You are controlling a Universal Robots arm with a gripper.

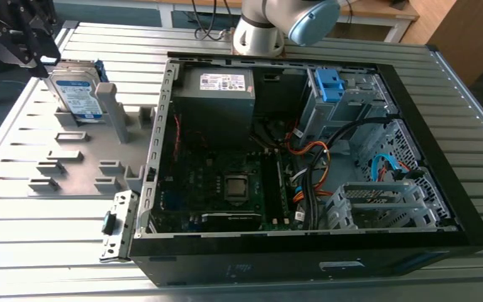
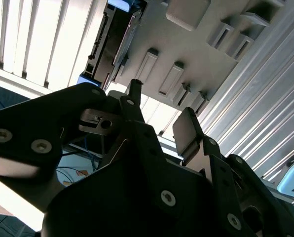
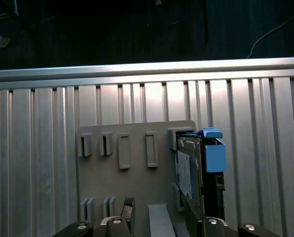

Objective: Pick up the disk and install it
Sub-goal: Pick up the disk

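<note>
The gripper [image 1: 38, 63] points downward, its two black fingers [image 2: 186, 126] spread apart in both wrist views. Behind the fingers sit black links [image 2: 88, 116] with bolts. The arm [image 1: 258, 31] stands well apart from the fingers, its elbow cap pale blue.

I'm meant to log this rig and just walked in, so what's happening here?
A robot arm is going for the disk. The disk stands upright in a grey holder plate on the slatted table, beside an open computer case. The pincer hangs open close to the disk, holding nothing. The disk is not yet picked up or installed.
</note>
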